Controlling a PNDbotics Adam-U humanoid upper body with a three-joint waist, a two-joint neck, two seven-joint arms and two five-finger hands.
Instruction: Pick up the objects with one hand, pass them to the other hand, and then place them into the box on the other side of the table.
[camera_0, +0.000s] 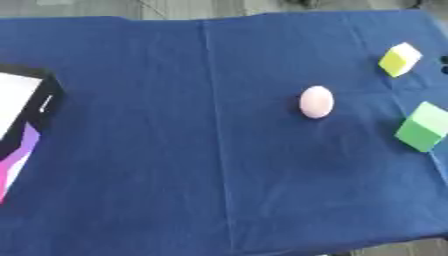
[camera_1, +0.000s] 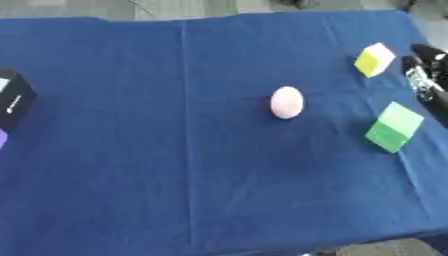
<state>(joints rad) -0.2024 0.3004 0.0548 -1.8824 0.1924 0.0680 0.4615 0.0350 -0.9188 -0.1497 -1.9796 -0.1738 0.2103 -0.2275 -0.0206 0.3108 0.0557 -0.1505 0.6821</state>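
Note:
A pale pink ball (camera_0: 316, 101) lies on the blue cloth right of the middle. A yellow cube (camera_0: 400, 59) stands at the far right, and a green block (camera_0: 423, 126) sits nearer, by the right edge. The box (camera_0: 22, 112), black, white and purple, stands at the left edge. My right hand (camera_1: 426, 75) shows as a dark shape at the right edge in the right eye view, just right of the yellow cube and above the green block, touching neither. My left hand is out of sight.
The blue cloth (camera_0: 175, 150) covers the whole table, with a fold line running down left of centre. Grey floor shows beyond the far edge and at the bottom right corner.

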